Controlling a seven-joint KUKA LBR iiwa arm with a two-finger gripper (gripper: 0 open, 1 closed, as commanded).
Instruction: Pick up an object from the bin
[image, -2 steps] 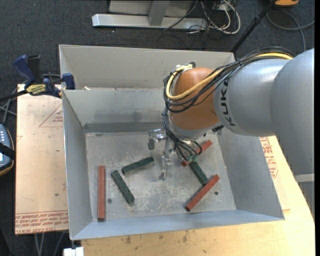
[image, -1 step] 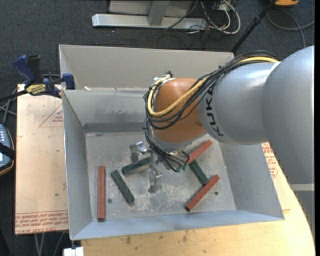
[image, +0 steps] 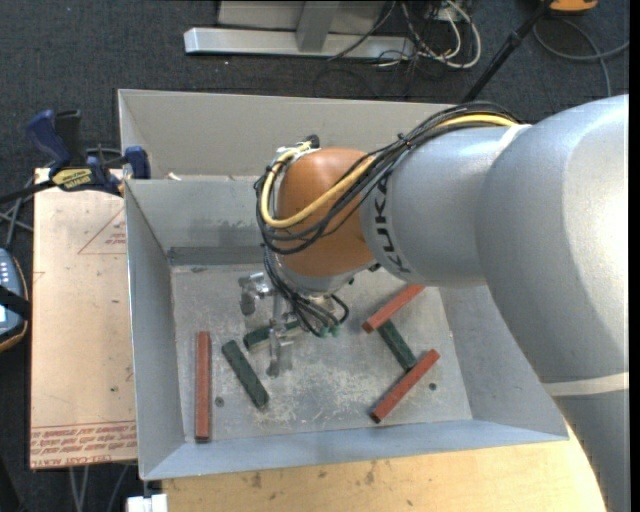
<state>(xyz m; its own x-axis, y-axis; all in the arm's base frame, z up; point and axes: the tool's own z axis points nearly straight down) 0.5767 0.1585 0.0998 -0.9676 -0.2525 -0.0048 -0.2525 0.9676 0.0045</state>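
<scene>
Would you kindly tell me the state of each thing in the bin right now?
Long red stick: flat, at the bin's left.
Dark green bar: flat, diagonal, beside gripper.
Upper red block: flat, right side.
Dark green block: flat, between red blocks.
Lower red block: flat, diagonal.
Gripper: low, near the middle.
</scene>
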